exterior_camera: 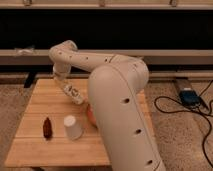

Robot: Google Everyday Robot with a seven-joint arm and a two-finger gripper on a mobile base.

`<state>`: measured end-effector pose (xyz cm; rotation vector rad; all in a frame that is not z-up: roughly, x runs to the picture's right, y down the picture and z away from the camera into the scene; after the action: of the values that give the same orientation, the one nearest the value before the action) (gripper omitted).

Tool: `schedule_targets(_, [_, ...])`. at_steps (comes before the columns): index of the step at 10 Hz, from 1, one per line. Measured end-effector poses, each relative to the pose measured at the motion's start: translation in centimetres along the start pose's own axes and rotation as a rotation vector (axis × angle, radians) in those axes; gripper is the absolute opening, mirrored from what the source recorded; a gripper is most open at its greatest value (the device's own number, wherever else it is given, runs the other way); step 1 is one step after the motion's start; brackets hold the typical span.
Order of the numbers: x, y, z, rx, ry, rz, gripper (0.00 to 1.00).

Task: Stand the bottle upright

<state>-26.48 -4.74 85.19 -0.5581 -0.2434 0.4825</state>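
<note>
The bottle (pixel 75 93) (pixel 71 90) hangs tilted above the middle of the wooden counter (pixel 40 105), clamped in the end effector, which is clenched around it at the tip of the arm's downward-reaching forearm. Nearer the front edge stands 1 white cup (pixel 72 127), upside down, with 1 small dark red-brown object (pixel 47 128) just to its left. Black cables (pixel 192 112) lie on the floor to the right.

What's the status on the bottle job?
Gripper shut, low over table behind the arm. Bottle held in it. White cup and dark red bottle stand near front left.
</note>
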Motion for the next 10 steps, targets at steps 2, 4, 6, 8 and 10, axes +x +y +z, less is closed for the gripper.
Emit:
schedule_targets(2, [-0.1,-0.8,-0.1,-0.008,-0.054,-0.005,0.00])
schedule_targets(4, [-0.2,-1.6,-0.1,-0.016,-0.103,-0.013,0.00])
schedule_targets(6, [0.0,-2.9,-0.3,-0.021,-0.151,-0.012,0.00])
schedule_targets(8, [-0.1,-3.9,-0.6,-0.025,-0.201,-0.014,0.00])
schedule_targets(10, [-0.1,-4.5,-1.0,-0.026,-0.244,-0.015,0.00])
